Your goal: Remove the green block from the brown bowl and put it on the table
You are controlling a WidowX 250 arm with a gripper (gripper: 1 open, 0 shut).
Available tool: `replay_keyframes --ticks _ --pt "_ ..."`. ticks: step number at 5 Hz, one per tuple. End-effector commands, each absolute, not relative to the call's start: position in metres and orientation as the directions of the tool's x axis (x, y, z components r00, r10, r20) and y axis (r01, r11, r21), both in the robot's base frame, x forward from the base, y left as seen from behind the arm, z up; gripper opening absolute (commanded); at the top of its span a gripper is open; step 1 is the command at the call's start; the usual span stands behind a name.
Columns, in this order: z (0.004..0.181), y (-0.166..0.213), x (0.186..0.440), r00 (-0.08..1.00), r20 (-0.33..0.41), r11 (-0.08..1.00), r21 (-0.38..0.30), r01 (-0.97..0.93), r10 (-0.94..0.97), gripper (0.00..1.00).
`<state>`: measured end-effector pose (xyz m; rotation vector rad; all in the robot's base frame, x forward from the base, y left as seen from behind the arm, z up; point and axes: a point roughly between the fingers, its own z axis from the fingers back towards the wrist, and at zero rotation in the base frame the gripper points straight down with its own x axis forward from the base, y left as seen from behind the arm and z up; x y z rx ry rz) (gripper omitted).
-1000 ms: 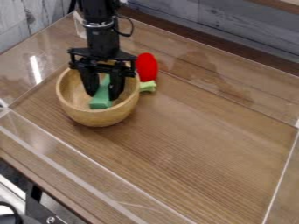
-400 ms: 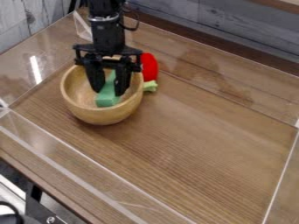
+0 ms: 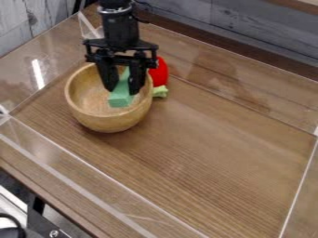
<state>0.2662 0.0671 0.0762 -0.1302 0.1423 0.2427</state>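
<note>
So I've got the black metal gripper (image 3: 121,72) pinching the light green rectangular block (image 3: 119,96) over the round tan wooden bowl (image 3: 104,116), looks like the lift-out step, and next I'd raise it past the rim and swing right to the brown wood-grain table (image 3: 205,153).

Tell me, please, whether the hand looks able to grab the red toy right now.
Probably not: the hand seems closed on the green block, though the red toy sits uncovered outside the bowl.
</note>
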Motion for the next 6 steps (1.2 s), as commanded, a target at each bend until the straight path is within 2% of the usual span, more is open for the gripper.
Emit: replay_keyframes --ticks 1,2,4,6 --pt "0.101 0.047 0.273 0.983 -0.069 0.978 -0.117 -0.175 0.168 0.00" --pt "0.099 0.010 0.273 0.992 -0.071 0.985 -0.127 -0.113 0.104 0.00" --pt "0.073 -0.054 0.271 0.996 -0.076 0.990 -0.127 -0.057 0.047 0.00" --pt "0.044 -0.057 0.263 0.996 -0.088 0.994 -0.110 -0.022 0.012 0.00"
